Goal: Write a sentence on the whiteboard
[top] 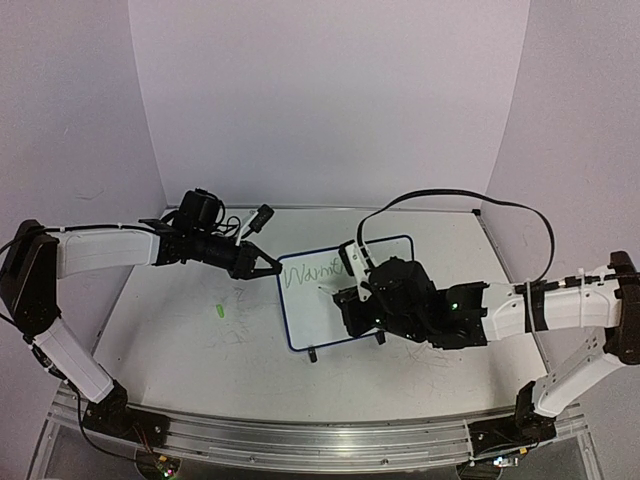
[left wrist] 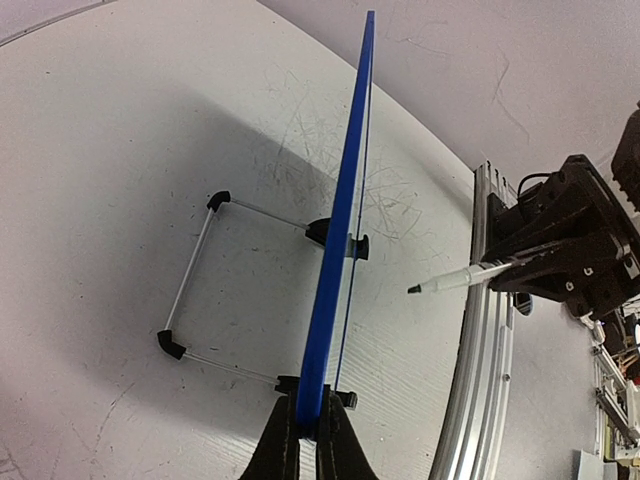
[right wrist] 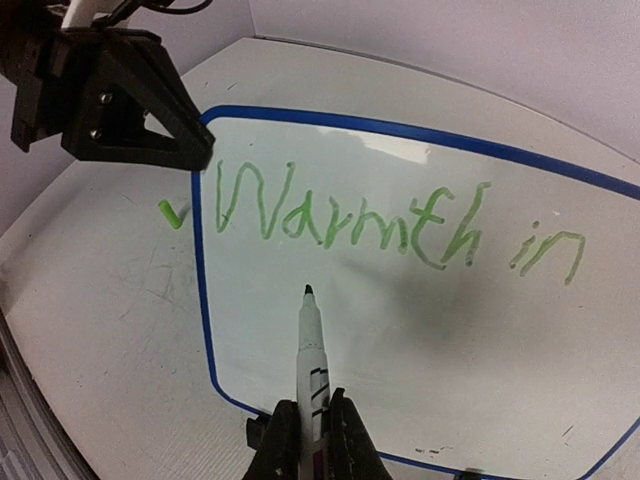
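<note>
- My left gripper (top: 268, 265) clenches the whiteboard (top: 310, 322) by the rim at its 9 o'clock edge, likely to steady it mid-table.
- The sentence (right wrist: 390, 228): only "Warmth in" shows.
- My right gripper (right wrist: 310, 432) grasps the marker (right wrist: 310, 345), tip at 6 o'clock of "Warmth", just off the face.
- No containers in view.

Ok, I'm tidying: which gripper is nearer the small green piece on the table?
Left. The left gripper clamps the blue-rimmed whiteboard beside the green piece; the right gripper, holding a white marker, faces the board.
</note>
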